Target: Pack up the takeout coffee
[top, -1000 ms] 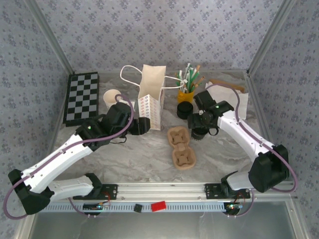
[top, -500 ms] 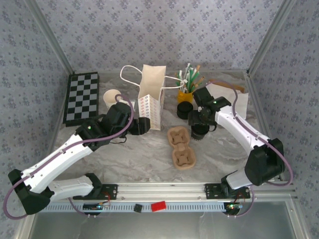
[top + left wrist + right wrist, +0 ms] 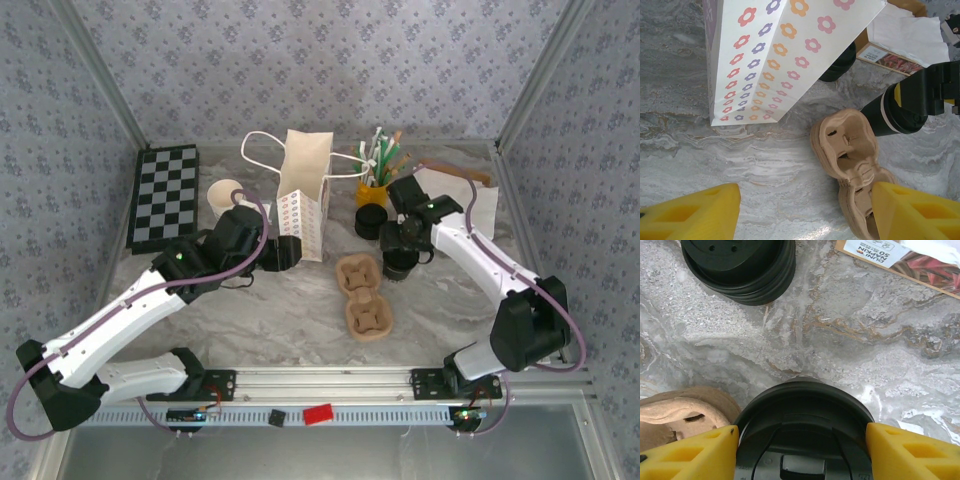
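One lidded cup (image 3: 401,266) stands on the table (image 3: 300,320), just beside the carrier (image 3: 362,295), so capping looks done. The right gripper (image 3: 802,450) straddles the lid (image 3: 805,410), its fingers close against the sides. Whether they actually pinch it I cannot tell from this close. The left gripper (image 3: 805,202) is spread wide and empty, near the bag (image 3: 305,195). Both carrier pockets are empty. What is left, as I judge it, is seating the cup in a pocket and getting it into the bag.

Flowered bag (image 3: 305,200), pulp carrier (image 3: 363,295), chessboard (image 3: 165,195)
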